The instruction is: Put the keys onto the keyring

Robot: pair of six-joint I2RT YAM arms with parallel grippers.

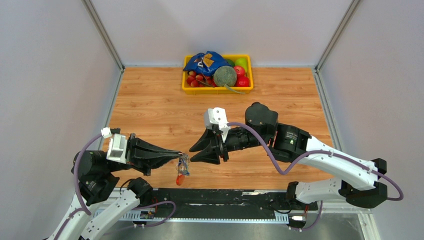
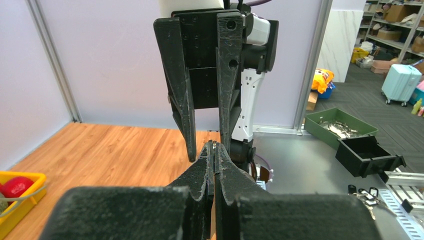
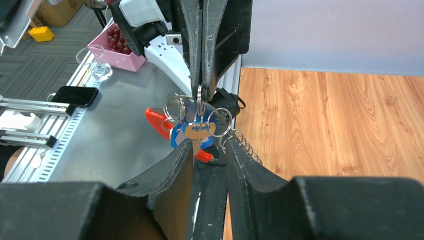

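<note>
The left gripper (image 1: pixel 178 156) reaches right over the near edge of the wooden worktop (image 1: pixel 150 105). Its fingers are pinched together on the keyring (image 1: pixel 182 166), which hangs below the tips, red at its lowest end with a fleck of blue above. The right gripper (image 1: pixel 192 154) points left at it with its jaws apart, and its tips are just beside the left one's. At the far edge a yellow tray (image 1: pixel 186 91) holds fruit (image 1: pixel 242 80), a blue bag (image 1: pixel 205 62) and a round green thing (image 1: pixel 225 76).
</note>
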